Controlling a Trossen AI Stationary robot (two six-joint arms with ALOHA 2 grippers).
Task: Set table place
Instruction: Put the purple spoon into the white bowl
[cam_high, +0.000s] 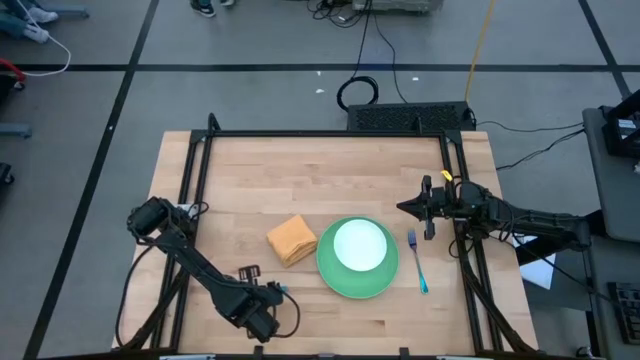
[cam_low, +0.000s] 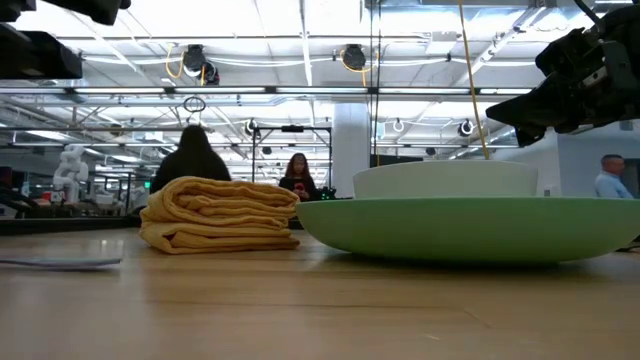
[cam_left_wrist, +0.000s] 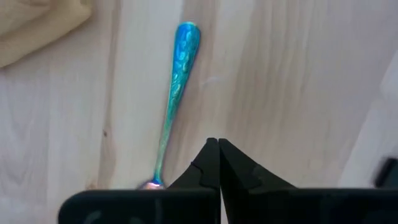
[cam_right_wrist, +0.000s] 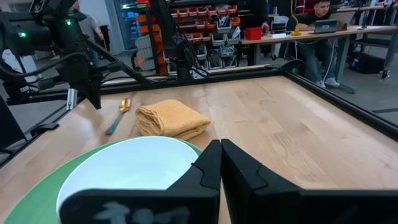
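Now | napkin (cam_high: 292, 240) beside plate (cam_high: 330, 278) | fork (cam_high: 417, 260) opposite | bowl (cam_high: 360, 245) on plate

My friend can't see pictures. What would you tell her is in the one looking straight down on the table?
A white bowl sits on a green plate on a wooden table, with a folded orange napkin on one side and a blue fork on the other. The left gripper and right gripper, both shut, hover nearby.

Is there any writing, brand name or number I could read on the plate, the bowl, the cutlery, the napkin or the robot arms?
None that can be read.
The green plate, white bowl, fork, spoon and orange napkin show no writing.
Bins and shelves in the room behind are too small and blurred to read.
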